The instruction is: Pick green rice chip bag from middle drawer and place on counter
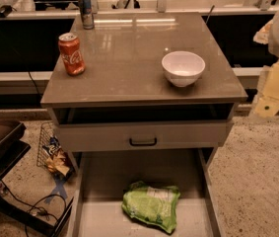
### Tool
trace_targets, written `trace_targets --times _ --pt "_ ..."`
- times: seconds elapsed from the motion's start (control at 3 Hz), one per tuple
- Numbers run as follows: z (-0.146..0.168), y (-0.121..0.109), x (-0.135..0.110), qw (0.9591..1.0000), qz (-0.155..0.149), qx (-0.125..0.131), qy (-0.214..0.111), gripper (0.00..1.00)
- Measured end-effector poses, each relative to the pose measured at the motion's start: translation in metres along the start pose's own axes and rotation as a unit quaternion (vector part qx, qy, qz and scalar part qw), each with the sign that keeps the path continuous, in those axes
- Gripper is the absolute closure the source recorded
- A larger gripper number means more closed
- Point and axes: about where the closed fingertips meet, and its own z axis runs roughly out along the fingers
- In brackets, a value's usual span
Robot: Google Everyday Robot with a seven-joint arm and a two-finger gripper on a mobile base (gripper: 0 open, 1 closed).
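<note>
The green rice chip bag (151, 206) lies flat on the pale bottom of the open middle drawer (99, 216), near its centre and slightly towards the right. The counter (129, 58) is the glossy grey-brown top of the cabinet above it. My gripper (268, 102) shows as a pale yellow part below the white arm at the right edge. It hangs beside the cabinet's right side at about counter height, well away from the bag and holding nothing I can see.
A white bowl (183, 68) and a red cola can (71, 54) stand on the counter, with a blue can (85, 10) at its back left. The upper drawer front with a black handle (143, 142) is shut. Crumpled wrappers lie in a wire basket to the left.
</note>
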Motion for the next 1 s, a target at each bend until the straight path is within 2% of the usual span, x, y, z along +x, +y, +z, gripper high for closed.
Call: trace_targets --times 0.33,0.67,1.0 --pt "0.023 0.003 -0.004 0.9998 0.013 -0.009 -0.013 0.0" --pt "0.083 0.042 0.007 0.9953 0.054 -0.044 -0.068 0.0" --pt "0.13 0.089 0.009 0.9868 0.087 -0.062 -0.122 0.0"
